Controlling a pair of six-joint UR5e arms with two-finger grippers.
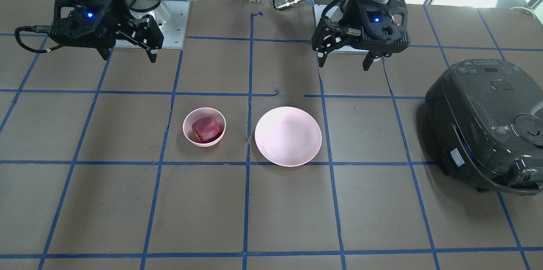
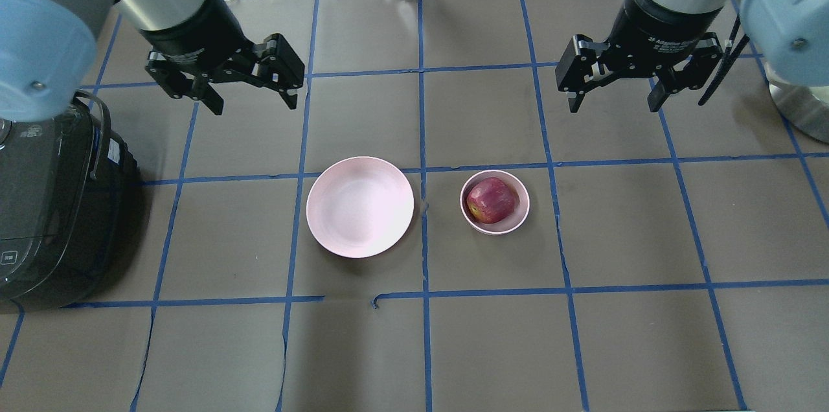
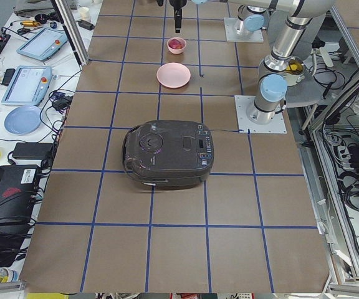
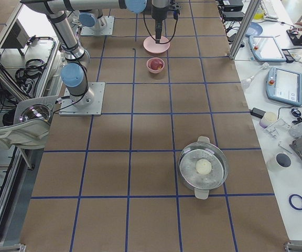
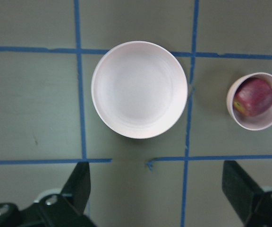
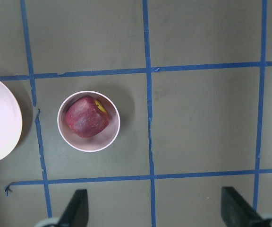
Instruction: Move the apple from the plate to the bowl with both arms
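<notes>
The dark red apple (image 2: 491, 199) lies inside the small pink bowl (image 2: 518, 216), right of the table's middle in the overhead view. The wide pink plate (image 2: 359, 206) sits beside it, bare. Apple (image 1: 206, 129), bowl (image 1: 189, 133) and plate (image 1: 288, 136) also show in the front view. My left gripper (image 2: 252, 100) is open and empty, high and behind the plate. My right gripper (image 2: 614, 98) is open and empty, high and behind the bowl. The left wrist view shows plate (image 5: 139, 89) and bowl (image 5: 249, 124); the right wrist view shows the apple (image 6: 87, 116) in the bowl (image 6: 70, 137).
A dark rice cooker (image 2: 45, 205) stands at the table's left end in the overhead view. In the exterior right view a steel pot (image 4: 203, 167) with a white ball in it stands far down the table. Blue tape lines grid the brown table.
</notes>
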